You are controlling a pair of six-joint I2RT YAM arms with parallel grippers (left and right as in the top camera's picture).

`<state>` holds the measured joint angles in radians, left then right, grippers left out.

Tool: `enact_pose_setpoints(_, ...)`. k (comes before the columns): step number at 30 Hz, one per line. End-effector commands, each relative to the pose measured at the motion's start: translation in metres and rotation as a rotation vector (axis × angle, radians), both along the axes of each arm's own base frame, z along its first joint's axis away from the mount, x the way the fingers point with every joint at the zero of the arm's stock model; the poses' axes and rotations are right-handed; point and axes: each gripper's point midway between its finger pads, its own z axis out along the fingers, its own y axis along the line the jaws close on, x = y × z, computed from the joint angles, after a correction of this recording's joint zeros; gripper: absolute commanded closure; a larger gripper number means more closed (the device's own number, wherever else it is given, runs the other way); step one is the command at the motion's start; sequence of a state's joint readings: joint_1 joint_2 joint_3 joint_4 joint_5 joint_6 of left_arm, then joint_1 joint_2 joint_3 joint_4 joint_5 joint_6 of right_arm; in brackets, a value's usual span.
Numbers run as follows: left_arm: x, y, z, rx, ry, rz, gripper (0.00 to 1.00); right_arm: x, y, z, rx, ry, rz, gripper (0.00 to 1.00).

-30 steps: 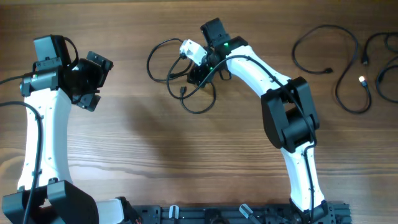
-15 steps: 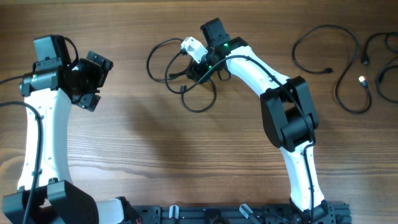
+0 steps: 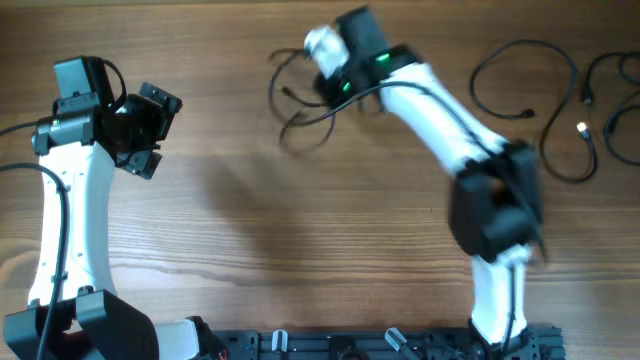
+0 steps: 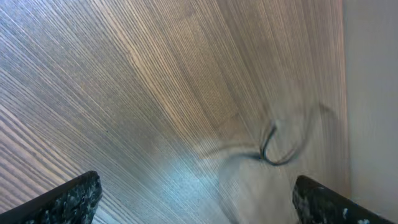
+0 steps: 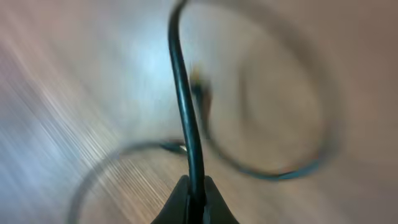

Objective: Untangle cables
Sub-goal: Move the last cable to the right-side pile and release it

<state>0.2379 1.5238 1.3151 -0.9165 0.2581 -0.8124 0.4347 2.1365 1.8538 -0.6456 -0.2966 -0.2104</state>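
A tangle of thin black cables hangs in loose, blurred loops at the table's far middle. My right gripper is shut on one strand of it; in the right wrist view that cable runs up from between the pinched fingertips, with more loops blurred below it. The same tangle shows far off in the left wrist view as a small dark loop. My left gripper stands open at the left, well away from the cables, nothing between its fingers.
More black cables lie in separate loops at the far right: one wide loop, another with a white-tipped plug, and a coil at the edge. A black rail runs along the near edge.
My right gripper has closed on a strand and pulled up and back, dragging the tangle to the right and off its earlier spread; the right arm is blurred. The left arm has not moved.
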Motion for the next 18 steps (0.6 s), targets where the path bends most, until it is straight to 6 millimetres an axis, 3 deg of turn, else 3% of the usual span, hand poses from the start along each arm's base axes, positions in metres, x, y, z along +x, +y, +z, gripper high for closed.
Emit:
enact_pose_setpoints(1, 0.002, 0.004, 0.010, 0.032, -0.031, -0.007, 0.00, -0.001, -0.104, 0.218, 0.128, -0.377, -0.379, 0.96)
enact_pose_setpoints(3, 0.002, 0.004, 0.010, 0.032, -0.031, -0.007, 0.00, -0.022, -0.171, 0.285, 0.171, -0.504, -0.575, 0.96)
enact_pose_setpoints(4, 0.002, 0.004, 0.010, 0.032, -0.031, -0.007, 0.00, -0.044, -0.217, 0.319, 0.200, -0.566, -0.702, 0.96)
enact_pose_setpoints(6, 0.002, 0.004, 0.010, 0.032, -0.031, -0.007, 0.00, -0.075, -0.282, 0.339, 0.235, -0.578, -0.923, 0.96)
enact_pose_setpoints(7, 0.002, 0.004, 0.010, 0.032, -0.031, -0.007, 0.00, -0.093, -0.323, 0.337, 0.229, -0.557, -1.081, 0.96)
enact_pose_setpoints(8, 0.002, 0.004, 0.010, 0.032, -0.031, -0.007, 0.00, -0.101, -0.344, 0.330, 0.221, -0.531, -1.171, 0.96)
enact_pose_setpoints(9, 0.002, 0.004, 0.010, 0.032, -0.031, -0.007, 0.00, -0.112, -0.370, 0.319, 0.203, -0.492, -1.280, 0.96)
enact_pose_setpoints(11, 0.002, 0.004, 0.010, 0.032, -0.031, -0.007, 0.00, -0.136, -0.429, 0.268, 0.103, -0.335, -1.550, 0.96)
enact_pose_setpoints(12, 0.002, 0.004, 0.010, 0.032, -0.031, -0.007, 0.00, -0.141, -0.445, 0.246, 0.071, -0.271, -1.625, 0.96)
enact_pose_setpoints(13, 0.002, 0.004, 0.010, 0.032, -0.031, -0.007, 0.00, -0.148, -0.469, 0.203, 0.006, -0.144, -1.729, 0.96)
enact_pose_setpoints(16, 0.002, 0.004, 0.010, 0.032, -0.031, -0.007, 0.00, -0.150, -0.495, 0.119, -0.096, 0.076, -1.803, 0.96)
enact_pose_setpoints(18, 0.002, 0.004, 0.010, 0.032, -0.031, -0.007, 0.00, -0.142, -0.505, 0.076, -0.123, 0.156, -1.826, 0.96)
